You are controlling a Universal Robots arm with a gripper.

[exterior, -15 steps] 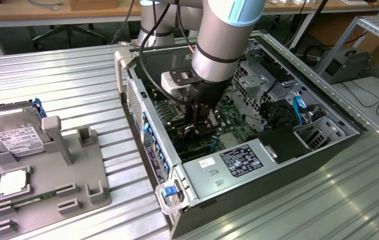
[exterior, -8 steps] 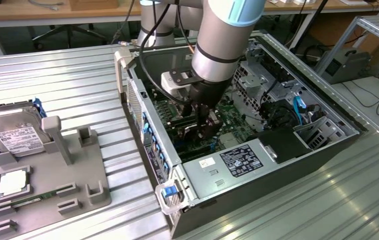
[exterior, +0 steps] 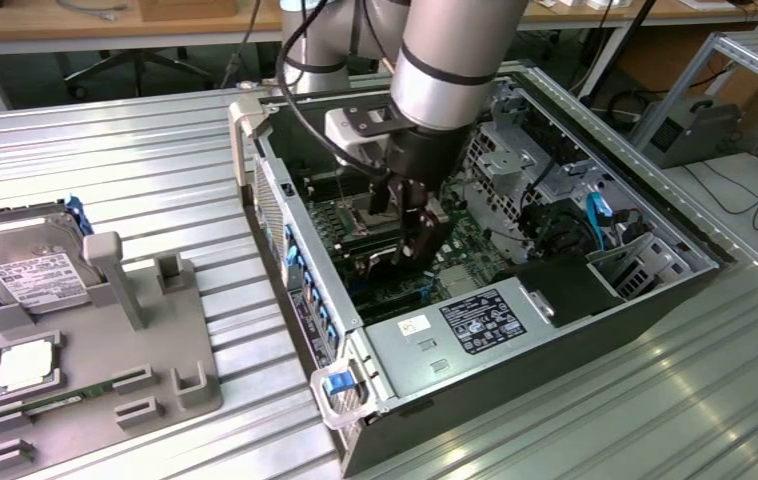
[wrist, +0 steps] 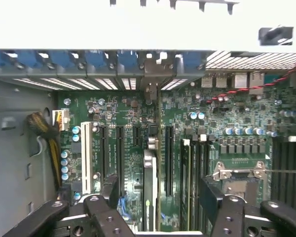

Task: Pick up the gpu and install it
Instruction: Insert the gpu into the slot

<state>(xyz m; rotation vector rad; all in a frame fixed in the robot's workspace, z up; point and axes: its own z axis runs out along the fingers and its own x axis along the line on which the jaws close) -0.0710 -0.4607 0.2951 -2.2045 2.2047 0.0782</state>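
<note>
Installation nearly complete: gpu (wrist: 153,163) stands on edge in a motherboard (wrist: 197,106) slot, its bracket end against the rear slot panel (wrist: 89,61), directly between and below the pincer's spread fingers. Pincer (exterior: 413,240) is apart, holding nothing, inside the computer case (exterior: 486,370). By judgement, placement is done and only withdrawal is left. Room is tight: memory sticks (wrist: 192,173) stand just beside the card on one side, empty slots (wrist: 111,148) on the other; the case wall (exterior: 266,190) and drive bays (exterior: 619,260) flank the arm, leaving open room only upward.
</note>
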